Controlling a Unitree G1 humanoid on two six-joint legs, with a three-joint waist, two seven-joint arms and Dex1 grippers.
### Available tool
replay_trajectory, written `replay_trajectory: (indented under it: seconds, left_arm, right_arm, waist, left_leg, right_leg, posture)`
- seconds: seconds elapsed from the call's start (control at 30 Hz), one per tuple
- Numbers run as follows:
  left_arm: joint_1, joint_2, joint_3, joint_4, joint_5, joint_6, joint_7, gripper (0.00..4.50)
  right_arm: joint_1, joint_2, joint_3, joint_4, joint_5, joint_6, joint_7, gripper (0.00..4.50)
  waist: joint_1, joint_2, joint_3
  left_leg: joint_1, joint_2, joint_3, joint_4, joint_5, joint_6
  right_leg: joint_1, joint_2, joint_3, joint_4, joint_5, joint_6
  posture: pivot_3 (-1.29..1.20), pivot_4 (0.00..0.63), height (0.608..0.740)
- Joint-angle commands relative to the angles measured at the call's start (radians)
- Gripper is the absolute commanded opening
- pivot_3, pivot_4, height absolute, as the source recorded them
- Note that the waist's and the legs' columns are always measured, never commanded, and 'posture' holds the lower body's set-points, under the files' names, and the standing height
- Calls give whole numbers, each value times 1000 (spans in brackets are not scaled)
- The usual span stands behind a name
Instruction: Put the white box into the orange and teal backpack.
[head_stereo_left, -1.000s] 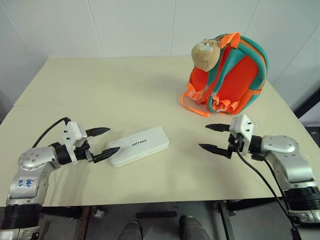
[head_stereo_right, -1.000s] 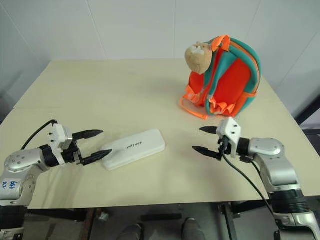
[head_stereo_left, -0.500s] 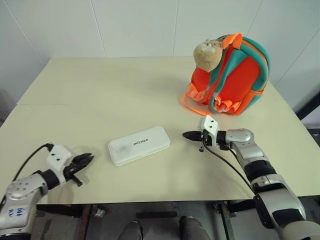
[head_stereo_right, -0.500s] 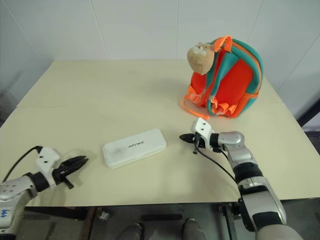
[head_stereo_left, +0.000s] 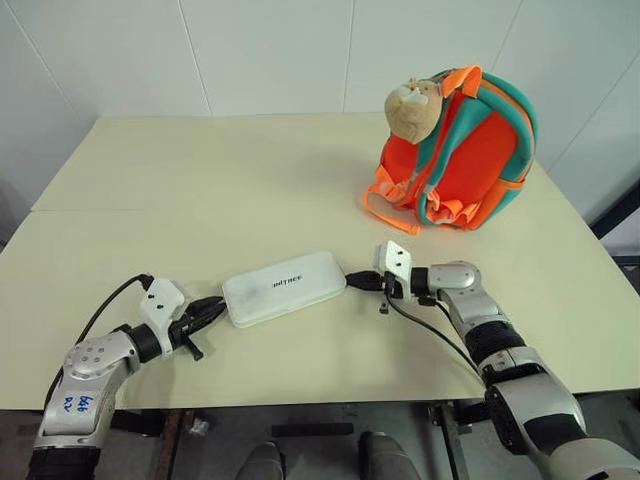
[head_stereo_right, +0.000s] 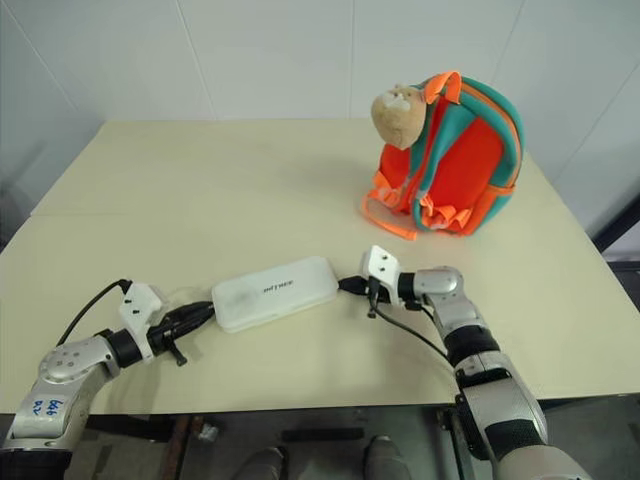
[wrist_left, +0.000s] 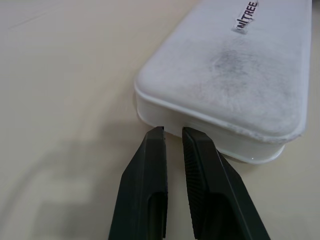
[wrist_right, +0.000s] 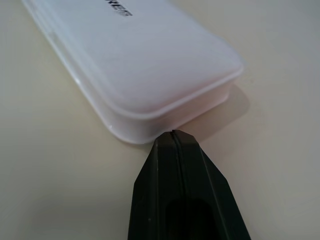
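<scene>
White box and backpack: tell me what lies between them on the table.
Bare tabletop only. In the left eye view, nothing lies between the white box and the orange and teal backpack; the right pincer sits at the box's right end, off that stretch.

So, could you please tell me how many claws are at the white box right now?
2: the left claw at the white box's near-left end, the right claw at its opposite end.
</scene>
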Motion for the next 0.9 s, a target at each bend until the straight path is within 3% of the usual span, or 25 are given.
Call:
replay_trajectory:
  seconds: [0.03,0.23,0.43,0.6,0.9]
  left_arm:
    - [-50,5,-33,17,9,-15,-34,615]
    - [-134,-16,-107,87,32,-39,-85,615]
    - [-170,-42,-161,129,49,-56,-115,615]
    - [-166,-39,-159,147,50,-66,-118,615]
    - [-148,-45,-145,117,43,-56,-99,615]
  right_arm:
    - [74,-46,-7,-193,57,102,49,0]
    - [250,-148,-22,-480,116,278,68,0]
    - [354,-220,-58,-630,153,387,19,0]
    - [328,-241,-89,-555,121,349,-54,0]
    - [12,-164,-48,-52,11,134,-133,0]
  waist:
    - [5,0,0]
    - [5,0,0]
    - [3,0,0]
    - [3,0,0]
    - [-2,0,0]
  left_leg:
    - [0,0,0,0,0,0]
    - [0,0,0,1,0,0]
    - [0,0,0,1,0,0]
    - [0,0,0,2,0,0]
    - [1,0,1,1,1,1]
  right_leg:
    - [0,0,0,0,0,0]
    - [0,0,0,0,0,0]
    - [0,0,0,0,0,0]
    - [1,0,0,0,0,0]
    - [1,1,1,-2,2,-1]
  posture:
    - [0,150,740]
    - [0,150,740]
    - [0,150,740]
    - [0,150,740]
    - [0,150,740]
